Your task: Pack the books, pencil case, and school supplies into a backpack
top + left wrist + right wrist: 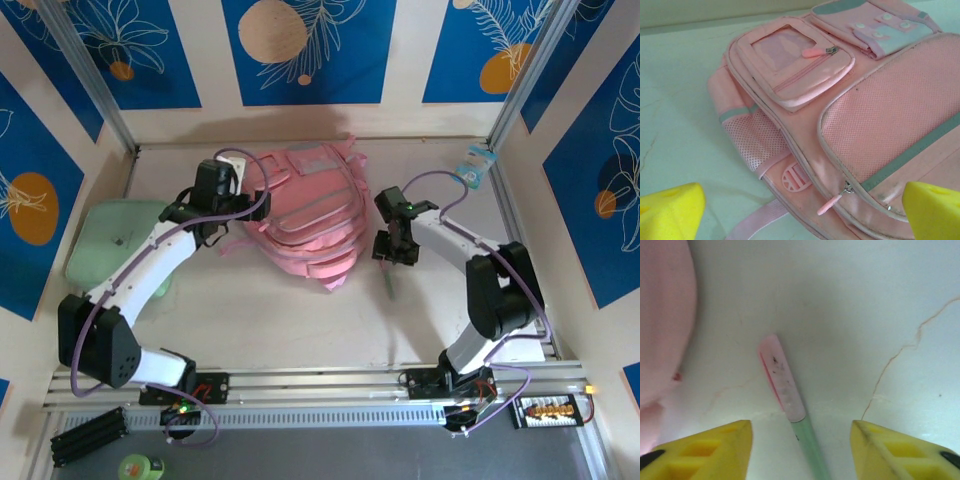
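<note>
Right gripper is hovering with fingers spread, straddling the green pen. Its length is seemingly running lengthwise between the jaws, just beside the backpack, mid-desk.

I'm looking at a pale, whitish worktop with thin hairline cracks running through its surface. The pink backpack lies flat on it around the middle, toward the far side, with its pockets facing up, and a mint-green flat case lies to the left of it. Just to the right of the backpack I can make out a thin green pen with a pinkish end resting on the bare surface, and a small light-blue packet sits in the far right corner.
</note>
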